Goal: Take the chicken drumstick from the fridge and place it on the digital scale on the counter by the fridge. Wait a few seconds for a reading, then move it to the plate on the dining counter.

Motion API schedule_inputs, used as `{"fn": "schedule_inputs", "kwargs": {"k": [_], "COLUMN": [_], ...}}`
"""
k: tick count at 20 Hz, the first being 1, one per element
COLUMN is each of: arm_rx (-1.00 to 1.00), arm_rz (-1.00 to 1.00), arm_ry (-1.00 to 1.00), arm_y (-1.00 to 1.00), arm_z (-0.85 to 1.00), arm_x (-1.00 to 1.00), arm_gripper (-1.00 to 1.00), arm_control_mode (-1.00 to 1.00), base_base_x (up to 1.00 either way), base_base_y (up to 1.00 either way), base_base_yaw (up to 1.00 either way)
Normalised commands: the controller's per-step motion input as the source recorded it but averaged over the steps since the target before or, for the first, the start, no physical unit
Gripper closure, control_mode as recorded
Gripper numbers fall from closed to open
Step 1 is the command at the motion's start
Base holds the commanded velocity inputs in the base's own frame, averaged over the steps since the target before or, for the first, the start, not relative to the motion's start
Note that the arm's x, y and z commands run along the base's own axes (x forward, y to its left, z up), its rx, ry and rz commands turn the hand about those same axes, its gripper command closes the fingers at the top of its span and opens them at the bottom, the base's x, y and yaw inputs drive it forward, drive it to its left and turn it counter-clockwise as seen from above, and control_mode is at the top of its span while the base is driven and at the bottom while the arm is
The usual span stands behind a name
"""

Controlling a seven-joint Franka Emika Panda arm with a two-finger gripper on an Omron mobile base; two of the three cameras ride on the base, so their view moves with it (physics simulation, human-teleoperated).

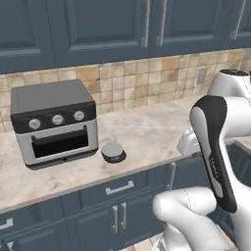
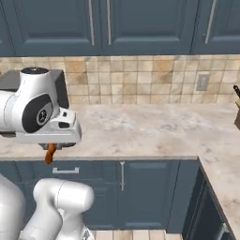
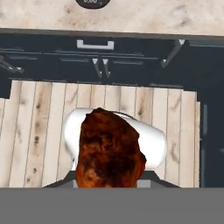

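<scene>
The orange-brown chicken drumstick (image 3: pixel 109 151) looms large in the hand view, over the wooden floor in front of the cabinet fronts. In the right base view the drumstick (image 2: pixel 49 153) hangs from my gripper (image 2: pixel 50 148), which is shut on it just off the front edge of the counter (image 2: pixel 140 126). The digital scale (image 1: pixel 113 151), a small round grey disc, sits on the counter (image 1: pixel 147 130) just to the right of the toaster oven. The scale (image 3: pixel 91 2) also peeks in at the top edge of the hand view, well apart from the drumstick. The fingers show on either side of the meat.
A grey toaster oven (image 1: pixel 54 122) stands on the counter left of the scale. Dark blue drawers and doors (image 1: pixel 117 206) run below. The counter turns a corner at the right, where a dark object (image 2: pixel 237 110) stands. Upper cabinets (image 2: pixel 117 23) hang above the tiled backsplash.
</scene>
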Motion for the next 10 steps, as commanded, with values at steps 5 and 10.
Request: {"fn": "schedule_inputs", "kwargs": {"k": [5, 10], "arm_rx": [0.00, 0.00], "arm_rz": [0.00, 0.00], "arm_ry": [0.00, 0.00], "arm_y": [0.00, 0.00], "arm_z": [0.00, 0.00], "arm_x": [0.00, 0.00], "arm_gripper": [1.00, 1.00], "arm_control_mode": [1.00, 1.00], "base_base_x": [-0.64, -0.02], "base_base_y": [-0.48, -0.50], "base_base_yaw": [-0.59, -0.82]}}
